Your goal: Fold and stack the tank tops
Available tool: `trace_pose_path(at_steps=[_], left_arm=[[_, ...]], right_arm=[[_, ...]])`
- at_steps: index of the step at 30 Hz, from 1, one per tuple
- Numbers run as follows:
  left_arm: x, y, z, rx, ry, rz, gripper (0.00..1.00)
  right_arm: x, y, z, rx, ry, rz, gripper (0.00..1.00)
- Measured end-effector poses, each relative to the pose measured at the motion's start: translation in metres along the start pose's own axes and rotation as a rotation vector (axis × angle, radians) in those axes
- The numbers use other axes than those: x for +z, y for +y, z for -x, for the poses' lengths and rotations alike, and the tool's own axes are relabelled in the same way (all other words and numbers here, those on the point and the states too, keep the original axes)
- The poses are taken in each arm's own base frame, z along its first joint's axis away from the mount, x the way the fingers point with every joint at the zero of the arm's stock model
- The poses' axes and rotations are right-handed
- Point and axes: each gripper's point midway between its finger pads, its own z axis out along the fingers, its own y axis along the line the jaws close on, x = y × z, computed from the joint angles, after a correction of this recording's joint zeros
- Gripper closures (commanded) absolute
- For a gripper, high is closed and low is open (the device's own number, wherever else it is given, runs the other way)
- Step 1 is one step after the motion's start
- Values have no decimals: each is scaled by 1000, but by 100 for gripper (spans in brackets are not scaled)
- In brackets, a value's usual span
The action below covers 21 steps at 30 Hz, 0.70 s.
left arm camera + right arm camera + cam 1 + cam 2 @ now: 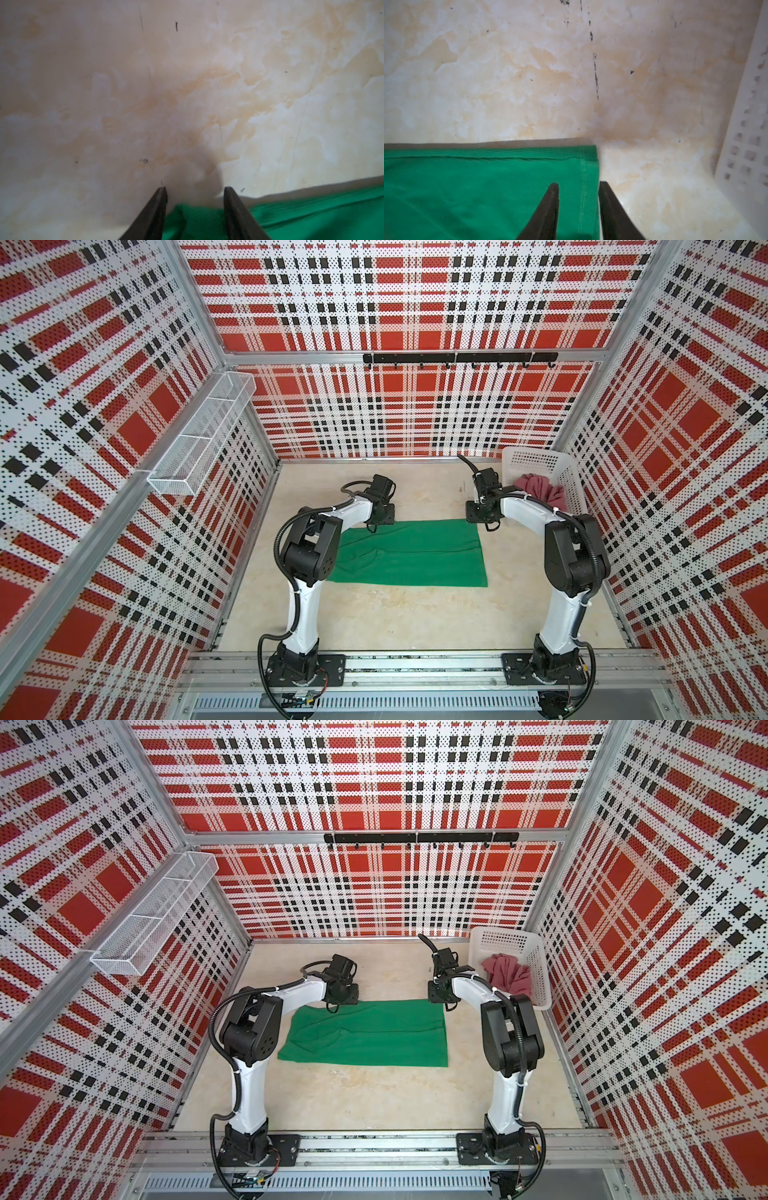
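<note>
The folded green tank top point(409, 551) lies flat on the table point(374, 614), long axis left to right, its far corners straddled by the part-open left gripper point(195, 188) and right gripper point(578, 183), neither visibly clamping cloth.

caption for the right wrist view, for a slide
Right gripper open over the green top's hemmed corner, basket beside

A lab robot booth: plaid perforated walls point(415, 302) fence a beige table point(395, 614); left arm point(305, 614) and right arm point(559, 614) bolted to a rail point(415, 668) at the table's front.
</note>
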Motion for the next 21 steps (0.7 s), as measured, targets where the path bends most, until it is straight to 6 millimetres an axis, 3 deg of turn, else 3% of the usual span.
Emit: trace_pose_path(at_steps=[17, 21], left_arm=[[5, -8, 6, 2, -11, -31, 100], [6, -8, 5, 1, -11, -30, 100]], right_arm=[[42, -10, -2, 5, 50, -64, 62], [42, -10, 0, 3, 42, -61, 71]])
